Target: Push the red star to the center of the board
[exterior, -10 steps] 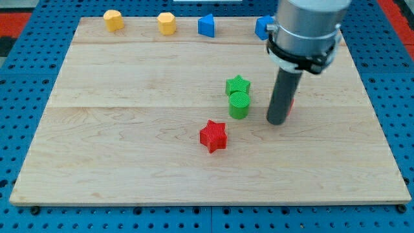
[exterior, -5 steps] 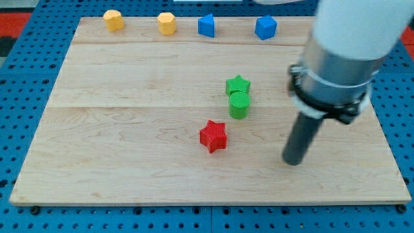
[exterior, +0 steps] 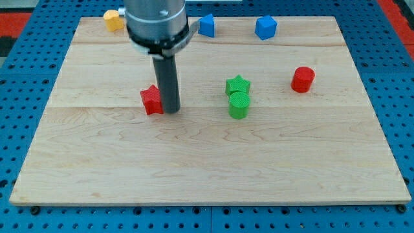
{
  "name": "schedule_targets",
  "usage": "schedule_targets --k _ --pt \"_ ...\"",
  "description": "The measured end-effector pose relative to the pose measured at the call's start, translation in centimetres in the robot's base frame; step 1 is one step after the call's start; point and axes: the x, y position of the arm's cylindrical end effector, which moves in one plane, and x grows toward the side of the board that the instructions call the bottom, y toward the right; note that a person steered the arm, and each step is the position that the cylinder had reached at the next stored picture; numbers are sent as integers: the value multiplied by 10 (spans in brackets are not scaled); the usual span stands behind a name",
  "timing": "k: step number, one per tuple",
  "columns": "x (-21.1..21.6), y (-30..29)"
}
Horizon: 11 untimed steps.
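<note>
The red star [exterior: 151, 100] lies left of the board's middle, on the wooden board [exterior: 207, 162]. My tip [exterior: 171, 109] stands right against the star's right side, touching it or nearly so. The rod partly hides the star's right edge. The arm's grey body rises above the tip toward the view's top.
A green star [exterior: 237, 85] and a green cylinder [exterior: 239, 104] sit together right of centre. A red cylinder [exterior: 302, 79] is at the right. Two blue blocks [exterior: 206, 25] [exterior: 265, 27] and a yellow block [exterior: 113, 19] line the top edge; another yellow block is hidden behind the arm.
My tip has swung from the board's right side to the left of centre. The red star has moved up and left from below the green blocks. The red cylinder is now uncovered.
</note>
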Motion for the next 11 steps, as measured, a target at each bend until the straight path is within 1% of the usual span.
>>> schedule_targets --k 1,3,4,5,6,7,10,11 --pt "23 -36" --pt "-48 -70" --pt "-74 -66" --pt "-49 -41" --pt "-21 -41" --pt "2 -25" --pt "-5 33" --pt "-39 25"
